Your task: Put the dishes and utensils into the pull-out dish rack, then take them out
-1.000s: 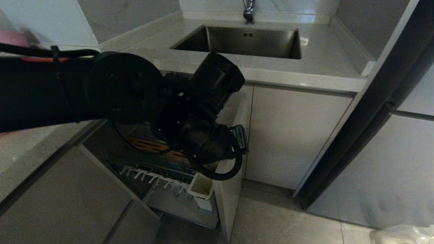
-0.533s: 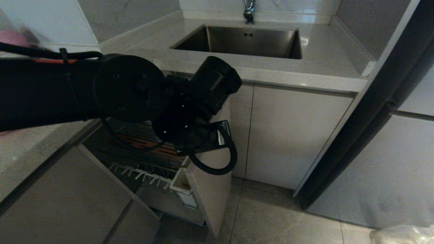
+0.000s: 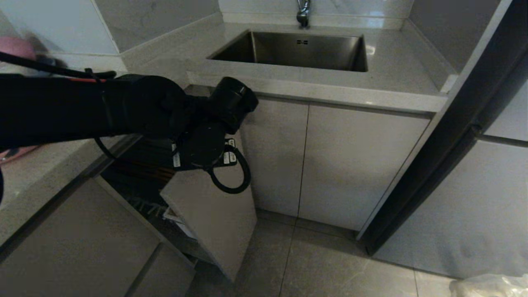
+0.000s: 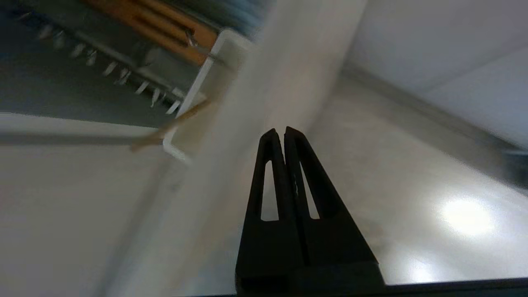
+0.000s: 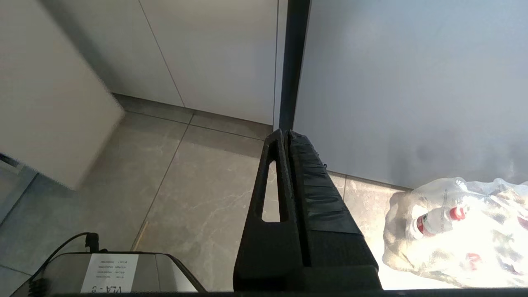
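Reaching in from the robot's left, the black arm hides its pincer in the head view; the left wrist view shows the left pincer (image 4: 276,132) pressed shut and empty, just beside the pull-out dish rack (image 3: 214,214). Only that view shows a white utensil cup (image 4: 206,88). The right pincer (image 5: 280,133), shut and empty, hangs over the floor (image 5: 198,194).

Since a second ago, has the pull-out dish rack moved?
Yes. The pull-out dish rack has slid inward, its front panel now farther left of the fixed cabinet door seam.

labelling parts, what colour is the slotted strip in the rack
Orange-brown wooden strip, clearest in the left wrist view.
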